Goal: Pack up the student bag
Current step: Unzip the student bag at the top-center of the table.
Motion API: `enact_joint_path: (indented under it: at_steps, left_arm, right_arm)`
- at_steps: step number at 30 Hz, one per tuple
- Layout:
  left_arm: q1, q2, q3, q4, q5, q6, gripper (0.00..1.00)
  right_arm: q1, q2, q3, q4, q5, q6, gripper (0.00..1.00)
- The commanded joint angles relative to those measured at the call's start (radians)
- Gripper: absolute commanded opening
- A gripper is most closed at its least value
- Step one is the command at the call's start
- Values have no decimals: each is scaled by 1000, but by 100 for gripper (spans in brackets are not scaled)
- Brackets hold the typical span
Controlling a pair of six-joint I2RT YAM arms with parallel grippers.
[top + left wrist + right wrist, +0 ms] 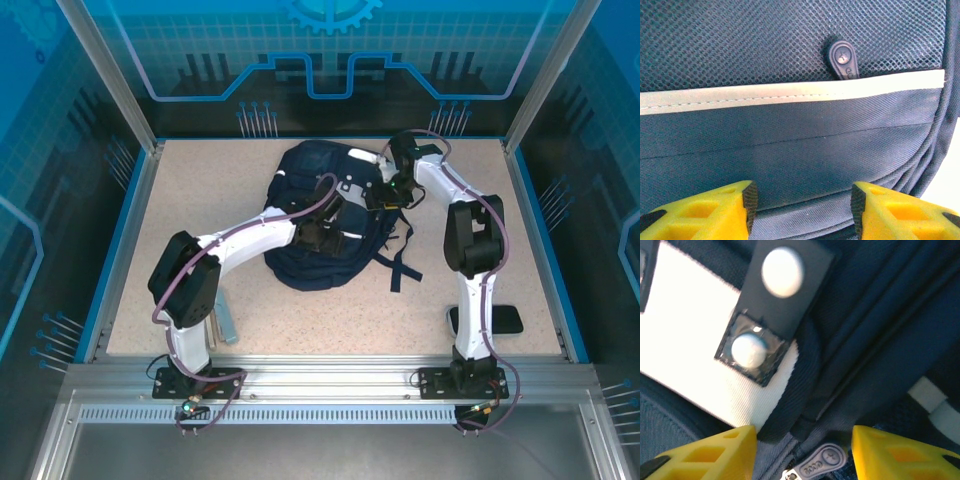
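The student bag (310, 190), a big dark navy backpack, lies flat in the middle of the table with its straps trailing to the right. My left gripper (318, 236) sits low over its front panel. Its yellow fingers (715, 210) stand open above navy fabric, just below a white reflective stripe (790, 92) and a dark zipper pull (842, 59). My right gripper (386, 194) hovers at the bag's upper right, by the white-grey patch (695, 345) with two snap buttons. It is open, and a grey zipper pull (822, 460) lies loose between its fingers.
A slim grey-blue item (228, 318) lies by the left arm's base. A flat black item (492, 320) rests beside the right arm's base. Blue walls enclose the speckled table (200, 190) on three sides.
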State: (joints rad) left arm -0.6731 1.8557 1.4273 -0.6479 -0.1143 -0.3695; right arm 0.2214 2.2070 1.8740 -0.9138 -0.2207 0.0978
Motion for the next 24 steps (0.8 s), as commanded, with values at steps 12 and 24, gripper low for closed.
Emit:
enact_joint_path:
  at_steps: [12, 24]
  left_arm:
    - [43, 74, 134, 65, 46, -29, 53]
    - [59, 302, 343, 101, -40, -80, 34]
  right_arm:
    - [-6, -32, -29, -41, -62, -113, 5]
    - [-3, -157, -207, 51, -185, -145, 0]
